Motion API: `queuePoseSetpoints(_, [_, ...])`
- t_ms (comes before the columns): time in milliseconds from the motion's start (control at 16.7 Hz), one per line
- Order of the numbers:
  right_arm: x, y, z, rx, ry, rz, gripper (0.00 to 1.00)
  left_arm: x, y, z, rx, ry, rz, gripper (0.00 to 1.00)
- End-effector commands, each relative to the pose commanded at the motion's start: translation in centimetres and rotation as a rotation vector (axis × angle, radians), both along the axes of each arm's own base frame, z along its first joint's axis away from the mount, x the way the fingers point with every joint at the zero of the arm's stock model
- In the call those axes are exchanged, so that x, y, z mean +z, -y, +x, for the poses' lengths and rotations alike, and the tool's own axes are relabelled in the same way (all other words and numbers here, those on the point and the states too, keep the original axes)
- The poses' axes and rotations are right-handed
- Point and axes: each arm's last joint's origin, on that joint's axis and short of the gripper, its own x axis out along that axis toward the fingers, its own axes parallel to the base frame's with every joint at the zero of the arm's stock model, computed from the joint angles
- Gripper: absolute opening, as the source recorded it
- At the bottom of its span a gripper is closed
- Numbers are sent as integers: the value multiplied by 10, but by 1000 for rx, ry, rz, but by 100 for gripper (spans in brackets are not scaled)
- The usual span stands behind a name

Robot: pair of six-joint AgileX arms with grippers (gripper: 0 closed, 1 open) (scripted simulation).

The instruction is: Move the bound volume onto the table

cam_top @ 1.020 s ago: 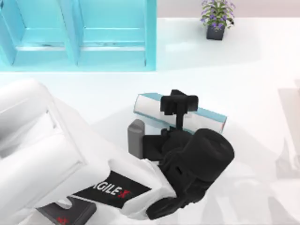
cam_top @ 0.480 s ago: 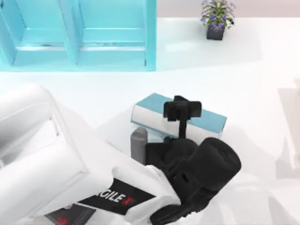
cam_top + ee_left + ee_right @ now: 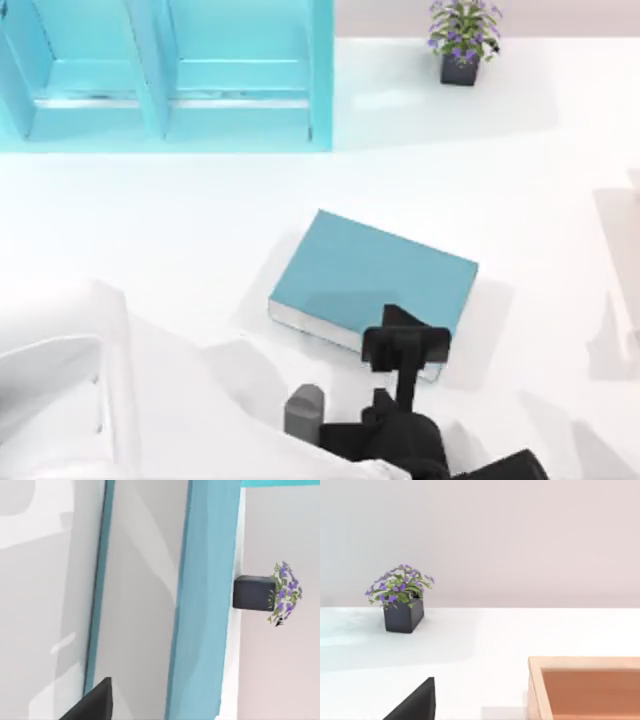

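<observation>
Far left, at the back: turquoise shelf unit (image 3: 165,75), standing upright with two open compartments facing forward. Nothing visible inside either one, just bare teal boards.

Near left corner: white left arm (image 3: 100,400), reaching in across the front of the table (image 3: 540,200).

Centre: the bound volume (image 3: 370,275), lying flat on the white table top with its teal cover up and white page edges along the near side, well apart from the shelf. Turned a little askew to the table's edges. Judged from how it lies, fully supported by the surface, so likely set down here as the task asks.

Just right of centre: left gripper (image 3: 405,345), poised over the book's near edge, probably because the thick page side offers the easiest place to pinch. Cannot tell whether clenched on that edge or already let go.

Back right: small dark pot with a purple-flowered plant (image 3: 462,40), upright and clear of the work area.

Right side: right gripper (image 3: 415,705), parked and idle, facing the plant; grip state not readable. Beside it a wooden box (image 3: 585,685), the visible part of its inside bare.
</observation>
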Motion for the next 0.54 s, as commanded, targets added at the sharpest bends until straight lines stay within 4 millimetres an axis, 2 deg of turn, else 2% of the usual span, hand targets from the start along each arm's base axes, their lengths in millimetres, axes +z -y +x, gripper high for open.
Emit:
queuePoseSetpoints(240, [0,0,0,0,0,0,100,11,-9,-35,6,49,-15,100])
queuePoseSetpoints(540, [0,0,0,0,0,0,100,20,-13,-47,3,79,-37,100])
